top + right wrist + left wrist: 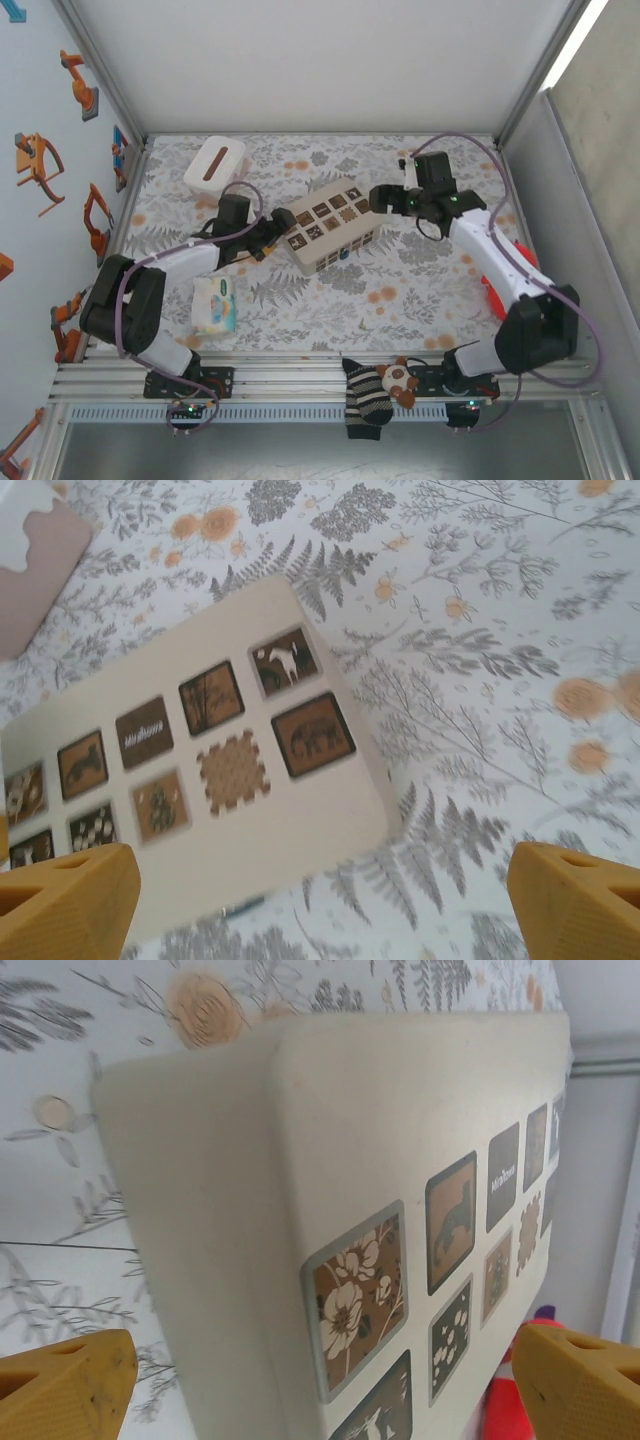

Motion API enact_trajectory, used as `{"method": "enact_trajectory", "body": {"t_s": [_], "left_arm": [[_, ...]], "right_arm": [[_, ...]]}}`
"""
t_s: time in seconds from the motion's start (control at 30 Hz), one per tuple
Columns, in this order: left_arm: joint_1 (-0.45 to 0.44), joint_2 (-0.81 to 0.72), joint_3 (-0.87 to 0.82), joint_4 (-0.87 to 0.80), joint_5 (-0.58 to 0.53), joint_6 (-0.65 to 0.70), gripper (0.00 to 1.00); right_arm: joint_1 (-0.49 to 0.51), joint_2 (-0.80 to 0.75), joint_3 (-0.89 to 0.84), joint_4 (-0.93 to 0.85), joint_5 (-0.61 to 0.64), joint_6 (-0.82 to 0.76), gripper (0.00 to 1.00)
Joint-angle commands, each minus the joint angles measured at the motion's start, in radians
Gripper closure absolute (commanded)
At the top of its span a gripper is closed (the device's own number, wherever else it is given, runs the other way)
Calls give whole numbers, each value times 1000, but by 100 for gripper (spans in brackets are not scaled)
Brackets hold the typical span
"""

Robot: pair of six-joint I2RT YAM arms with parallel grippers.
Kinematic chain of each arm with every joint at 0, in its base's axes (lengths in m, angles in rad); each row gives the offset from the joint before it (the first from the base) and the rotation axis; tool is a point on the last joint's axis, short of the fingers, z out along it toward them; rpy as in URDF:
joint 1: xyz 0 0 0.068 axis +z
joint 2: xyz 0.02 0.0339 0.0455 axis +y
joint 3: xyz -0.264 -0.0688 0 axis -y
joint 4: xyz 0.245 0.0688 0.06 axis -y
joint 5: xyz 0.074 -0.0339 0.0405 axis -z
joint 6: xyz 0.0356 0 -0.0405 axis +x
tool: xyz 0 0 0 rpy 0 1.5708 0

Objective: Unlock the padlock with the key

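The left claw (272, 236) stands spread wide at the left end of the beige box (328, 226), its yellow fingertips (65, 1385) clear of the box. The right claw (383, 197) is also spread, pinching nothing, and hovers by the box's far right corner. The padlock (343, 254) seems to be the small blue speck against the box's near side, mid-way across the counter (420, 290) — too small to be sure.

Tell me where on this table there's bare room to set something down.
Bare cloth lies in front of the beige box, between the wipes packet and the right arm, and along the far edge beside the white tissue box. It's crowded at the box's ends, where the left gripper and right gripper sit.
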Motion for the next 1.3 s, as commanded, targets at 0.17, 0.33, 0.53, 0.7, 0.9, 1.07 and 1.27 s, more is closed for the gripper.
{"method": "enact_trajectory", "body": {"t_s": [0.17, 0.33, 0.53, 0.7, 0.9, 1.07, 1.27], "left_arm": [[-17, 120, 155, 31, 50, -3, 4], [13, 171, 226, 19, 67, 24, 4], [25, 158, 252, -61, 67, 78, 4], [45, 38, 195, -185, -8, 163, 4], [74, -65, 122, -245, -41, 181, 4], [94, -102, 114, -268, -55, 189, 4], [104, -122, 122, -281, -61, 191, 4]], "right_arm": [[240, -169, -188, -321, 103, 101, 32], [411, -156, -260, -339, 160, 193, 40], [560, -32, -273, -314, 173, 225, 48], [639, 75, -257, -326, 136, 209, 55], [686, 152, -250, -332, 137, 177, 58], [703, 210, -222, -338, 150, 162, 63], [705, 257, -208, -353, 156, 172, 74]]}}
